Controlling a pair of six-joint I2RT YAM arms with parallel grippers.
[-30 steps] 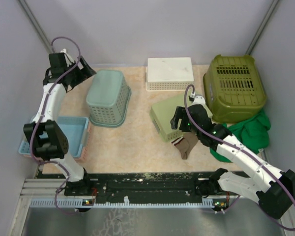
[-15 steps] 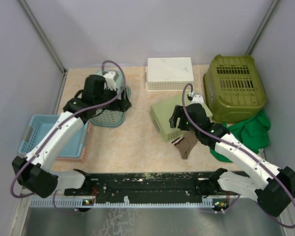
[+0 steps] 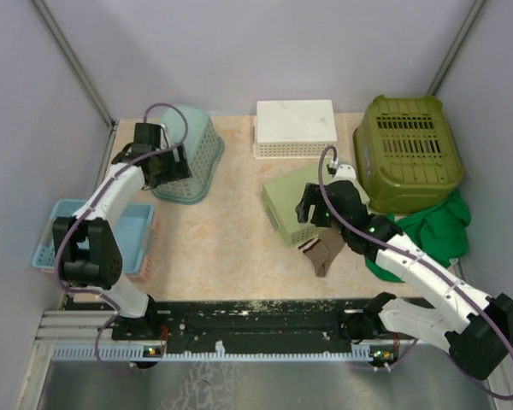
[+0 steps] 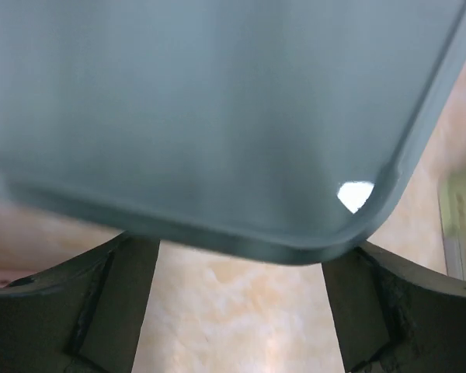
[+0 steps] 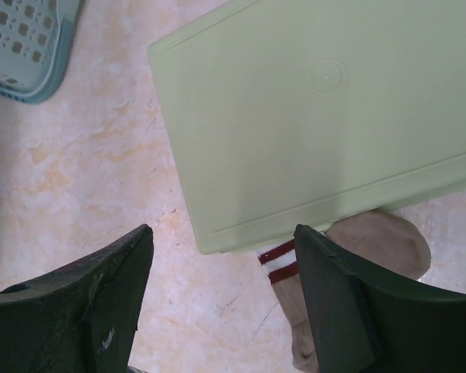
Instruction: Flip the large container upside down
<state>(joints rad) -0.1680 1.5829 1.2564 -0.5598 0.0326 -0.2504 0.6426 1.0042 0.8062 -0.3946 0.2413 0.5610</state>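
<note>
Both stand wide open: the left gripper [image 3: 166, 164], at the left edge of the teal basket [image 3: 197, 145] at the back left of the bench [image 3: 239, 243], should clamp that edge firmly before rolling it, while the right gripper [image 3: 308, 210] hangs clear.

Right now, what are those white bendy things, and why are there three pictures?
Those are robot arms, a left arm and a right arm, bolted at the near edge of the table. Each ends in a two-finger pincher called a gripper. The big picture looks down from above; the other two come from cameras on the wrists. The left gripper is open at the side of a teal basket. The right gripper is open too, above a pale green box and a sock. Also there: a white basket, an olive basket, a green cloth and a blue tray. Nothing is held.
</note>
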